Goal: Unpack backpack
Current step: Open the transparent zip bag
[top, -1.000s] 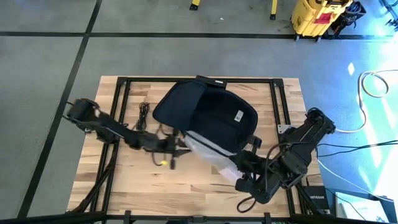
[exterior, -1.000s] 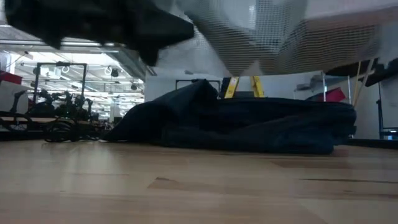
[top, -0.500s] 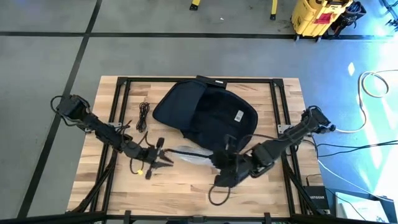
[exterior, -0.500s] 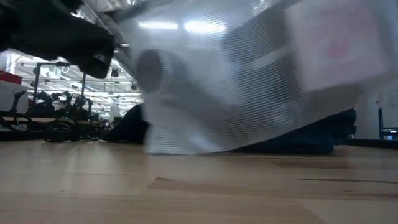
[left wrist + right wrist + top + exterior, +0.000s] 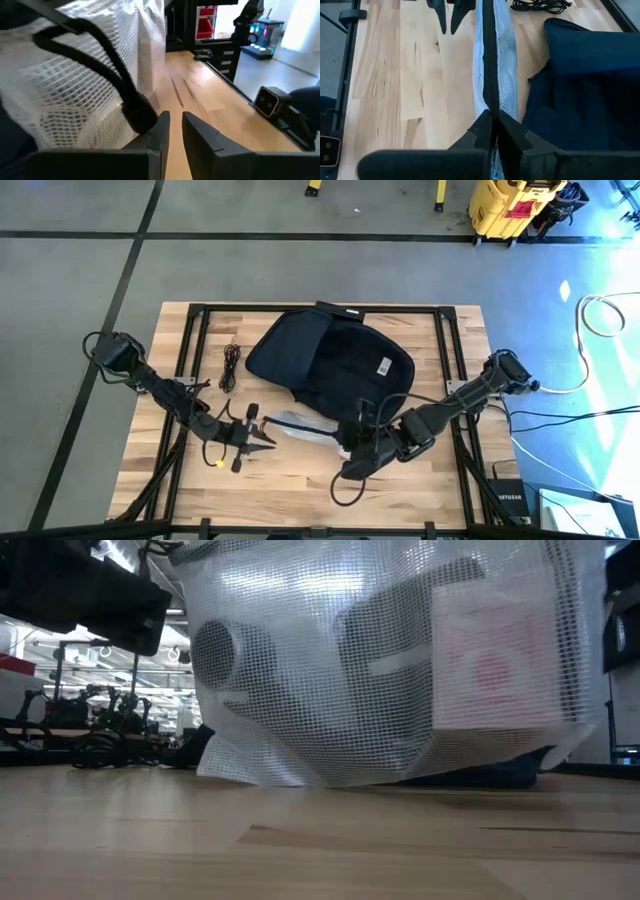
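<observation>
Wooden slat table [image 5: 150,470] has the soft navy backpack [image 5: 335,365] slumped around 12 o'clock, coiled black cable [image 5: 231,366] at 10, and a white mesh zip pouch [image 5: 305,427] stretched mid-table, right gripper [image 5: 494,131] pinching its zipper edge, left gripper [image 5: 262,439] at its other end, fingers nearly together, holding nothing I can see.

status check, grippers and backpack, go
Right gripper shut on white mesh zip pouch, pulled clear of dark navy fabric backpack. Left gripper nearly shut, empty, beside pouch. Nothing blocking.
</observation>
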You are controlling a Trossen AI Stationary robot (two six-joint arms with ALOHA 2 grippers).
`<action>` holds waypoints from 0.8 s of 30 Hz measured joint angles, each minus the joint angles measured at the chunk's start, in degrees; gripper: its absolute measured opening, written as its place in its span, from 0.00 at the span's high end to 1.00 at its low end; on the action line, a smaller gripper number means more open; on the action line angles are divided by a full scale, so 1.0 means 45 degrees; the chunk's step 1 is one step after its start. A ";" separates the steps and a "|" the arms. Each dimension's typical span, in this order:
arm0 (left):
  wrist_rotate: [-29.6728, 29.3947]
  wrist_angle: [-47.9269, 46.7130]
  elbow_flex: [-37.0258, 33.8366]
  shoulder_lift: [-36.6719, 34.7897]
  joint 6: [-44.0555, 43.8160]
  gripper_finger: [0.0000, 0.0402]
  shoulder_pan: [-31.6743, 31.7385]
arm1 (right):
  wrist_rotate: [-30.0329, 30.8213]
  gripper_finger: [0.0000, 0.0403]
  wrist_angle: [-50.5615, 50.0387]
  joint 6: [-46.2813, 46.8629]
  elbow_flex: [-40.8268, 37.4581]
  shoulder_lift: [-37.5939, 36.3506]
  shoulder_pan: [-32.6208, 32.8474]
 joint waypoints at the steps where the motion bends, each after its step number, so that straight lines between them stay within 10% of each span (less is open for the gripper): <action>1: -0.0072 0.0002 0.0000 0.0000 0.0202 0.91 0.0000 | -0.0028 1.00 0.0000 0.0001 0.0000 0.0000 0.0000; 15: -0.2774 0.1048 -0.1888 -0.1117 0.1099 0.82 -0.0272 | -0.0523 1.00 -0.0009 0.0117 0.0000 0.0000 0.0009; 24: -0.1406 0.2547 -0.2719 -0.2098 0.1264 0.63 0.0183 | -0.0635 1.00 0.0007 0.0137 0.0000 0.0000 0.0005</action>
